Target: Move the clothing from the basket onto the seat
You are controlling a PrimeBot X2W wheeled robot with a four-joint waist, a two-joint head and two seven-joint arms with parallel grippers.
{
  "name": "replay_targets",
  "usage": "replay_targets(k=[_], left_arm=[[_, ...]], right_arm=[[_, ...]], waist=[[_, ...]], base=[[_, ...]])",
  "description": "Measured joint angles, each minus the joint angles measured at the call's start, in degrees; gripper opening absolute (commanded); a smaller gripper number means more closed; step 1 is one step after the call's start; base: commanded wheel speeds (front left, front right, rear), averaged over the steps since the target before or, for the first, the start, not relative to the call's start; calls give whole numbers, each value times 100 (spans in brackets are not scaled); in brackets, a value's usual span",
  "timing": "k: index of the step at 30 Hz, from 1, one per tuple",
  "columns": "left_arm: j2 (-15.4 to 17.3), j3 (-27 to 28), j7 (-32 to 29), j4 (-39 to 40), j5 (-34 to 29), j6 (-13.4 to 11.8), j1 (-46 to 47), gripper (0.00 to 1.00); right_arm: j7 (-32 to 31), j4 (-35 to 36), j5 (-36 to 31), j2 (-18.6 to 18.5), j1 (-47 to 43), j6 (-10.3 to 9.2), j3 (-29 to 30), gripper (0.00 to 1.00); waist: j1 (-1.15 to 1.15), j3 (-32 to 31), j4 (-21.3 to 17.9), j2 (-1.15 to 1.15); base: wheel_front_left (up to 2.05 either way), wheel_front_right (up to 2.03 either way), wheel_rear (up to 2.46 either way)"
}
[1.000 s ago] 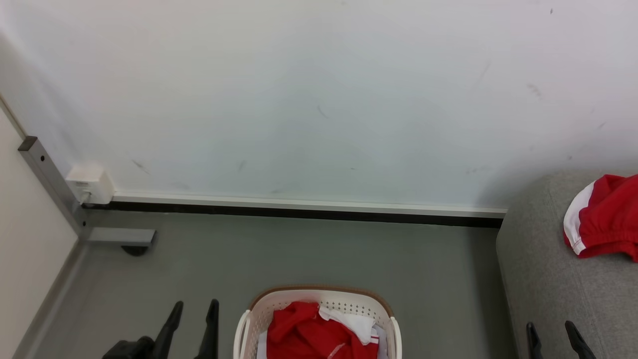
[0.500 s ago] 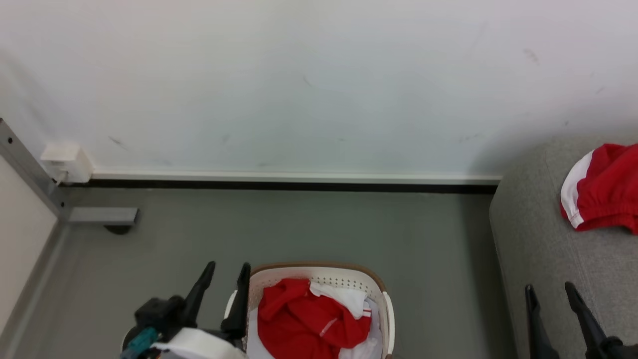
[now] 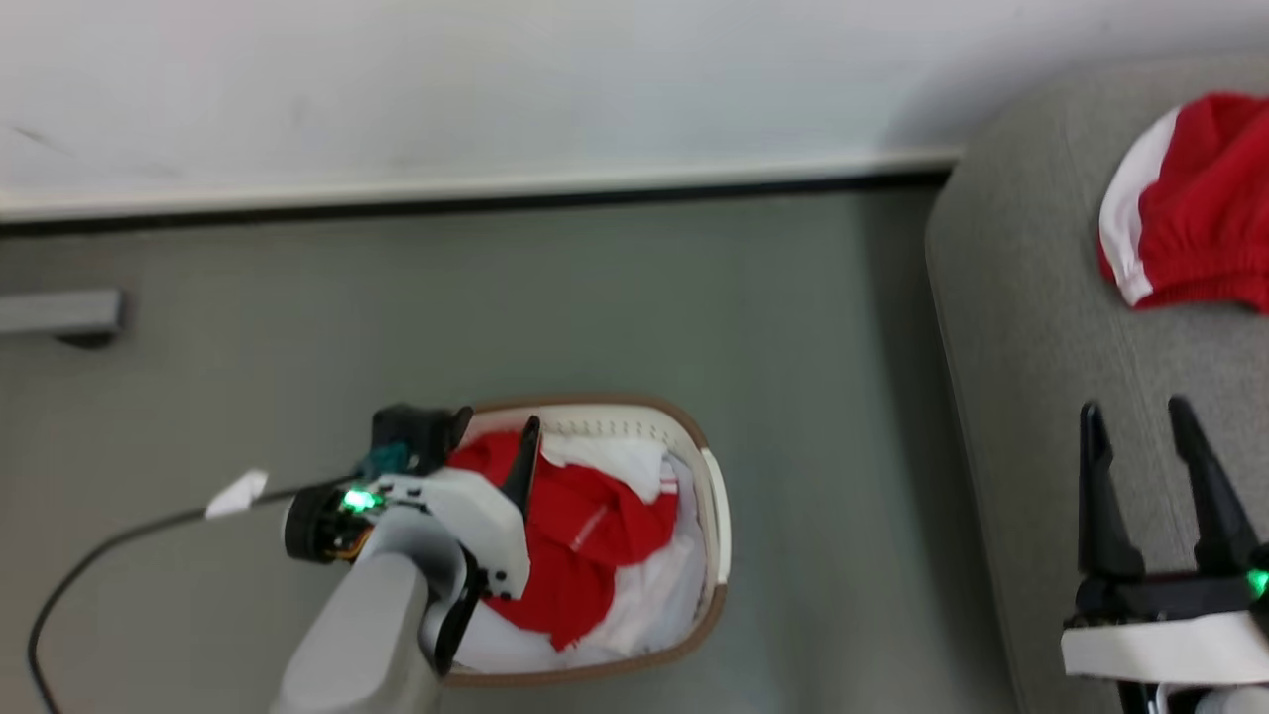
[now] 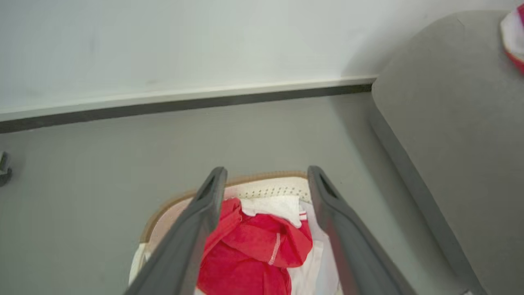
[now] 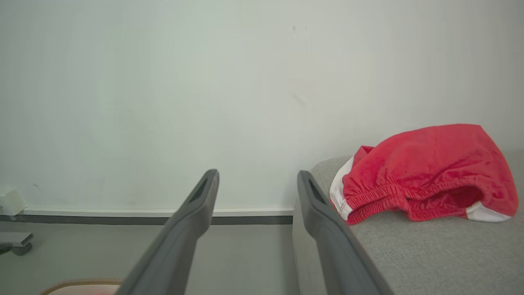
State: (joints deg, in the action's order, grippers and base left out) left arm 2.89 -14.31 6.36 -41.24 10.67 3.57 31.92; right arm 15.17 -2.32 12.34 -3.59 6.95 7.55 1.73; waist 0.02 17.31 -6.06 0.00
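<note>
head view: steeply down on floor, basket and sofa. left wrist: close over the basket. right wrist: level, toward the wall. all share sofa and wall.

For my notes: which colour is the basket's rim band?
Brown. The rim band of the basket shows best in the head view.

Oval cream-white basket with brown rim band and perforated walls, upright on the grey floor, set apart from the seat. Inside it, crumpled red clothing with thin white stripes, heaped on white fabric. Seat light grey, coarse weave, rounded edge, to the right of the basket. On its cushion, a second red garment: bunched, gathered elastic hem, white side panel.
</note>
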Motion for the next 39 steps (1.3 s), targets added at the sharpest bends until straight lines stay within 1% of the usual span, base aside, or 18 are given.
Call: replay_targets(k=[4,8,12,16,21,25,29,36,39], left_arm=[[9,-94,-488,-634,-78,-83,569,100],[107,-175,-868,-1280,-230,-188,953,100],[275,-224,-980,-1706,-330,-331,1407,100],[413,-260,-991,-2060,-376,-424,1673,100],[667,-318,-1001,-2392,-460,-539,1946,100],[849,-357,-884,-2531,-564,-661,2182,100],[972,-400,-891,-2692,-568,-697,2392,100],[1081,-453,-843,-2842,-597,-749,2650,100],[1072,-463,-800,-2876,-565,-714,2723,100]], right_arm=[[-1,114,59,3,319,0,4,100],[-1,152,176,25,536,0,-13,100],[0,252,243,40,758,0,-27,100],[-1,269,330,54,856,0,-111,100],[-1,301,483,56,980,0,-132,100],[-1,303,558,57,1064,0,-162,100],[-1,307,641,57,1118,0,-222,100],[-1,318,690,59,1206,0,-232,100],[0,319,687,60,1235,0,-233,100]], waist=[[1,517,-179,0],[0,986,-375,0],[0,1404,-562,0],[0,1759,-727,0],[0,2124,-886,0],[0,2378,-967,0],[-1,2602,-1008,0],[-1,2912,-1038,0],[-1,2991,-1037,0]], base=[[0,0,0],[0,0,0],[0,0,0],[0,0,0],[0,0,0],[0,0,0],[0,0,0],[0,0,0],[0,0,0]])
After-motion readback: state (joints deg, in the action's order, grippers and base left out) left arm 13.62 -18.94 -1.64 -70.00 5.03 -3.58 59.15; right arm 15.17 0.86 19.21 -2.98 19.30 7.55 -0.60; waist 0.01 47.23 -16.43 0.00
